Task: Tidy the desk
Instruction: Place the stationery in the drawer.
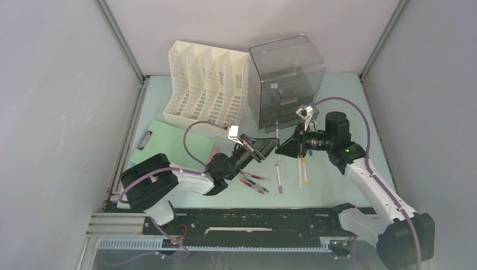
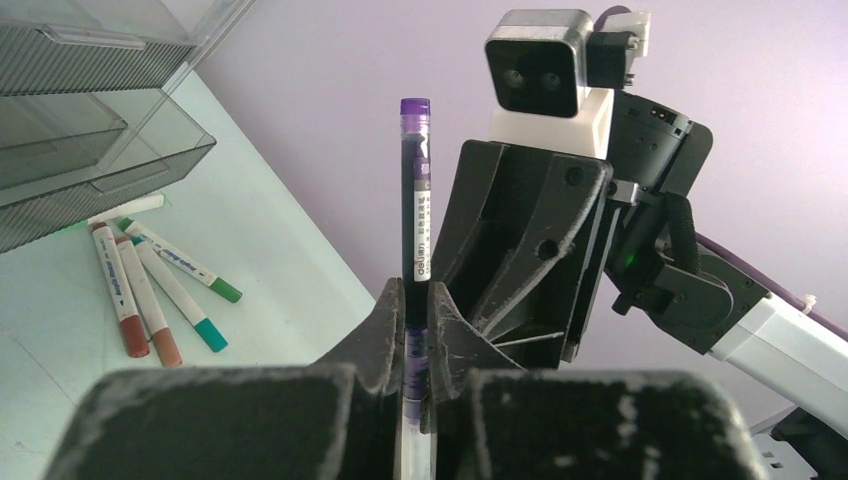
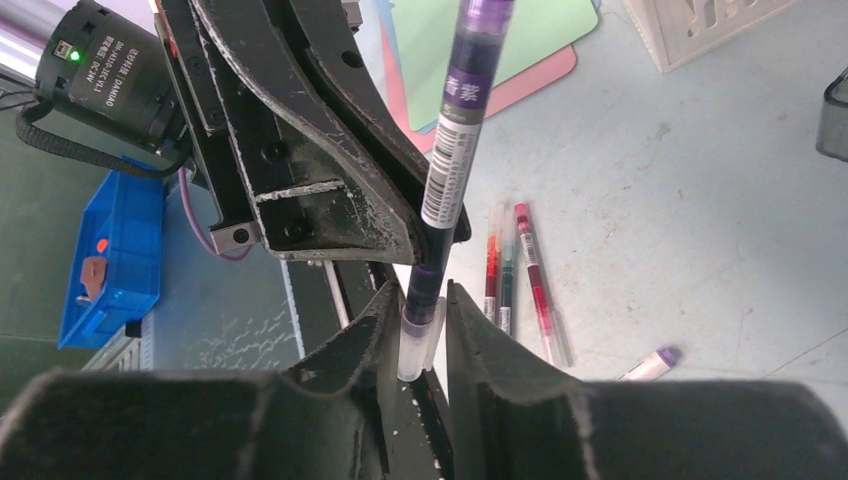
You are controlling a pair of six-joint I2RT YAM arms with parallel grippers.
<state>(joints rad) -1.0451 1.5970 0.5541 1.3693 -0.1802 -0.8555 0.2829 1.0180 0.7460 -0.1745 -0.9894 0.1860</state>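
Left gripper [image 2: 415,300]: clamped on purple pen [image 2: 415,200], just in front of grey drawer box [image 1: 287,73] | Right gripper [image 3: 420,310]: jaws flank pen's clear end, cannot tell if clamped | Desk [image 1: 315,191]: mint-green, under box, loose pens [image 1: 256,183] in front of box

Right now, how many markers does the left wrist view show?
6: the held purple marker, plus two brown-capped markers, a teal-capped marker, a green-capped marker and a white one, fanned on the desk beside the drawer unit. Others may be hidden.
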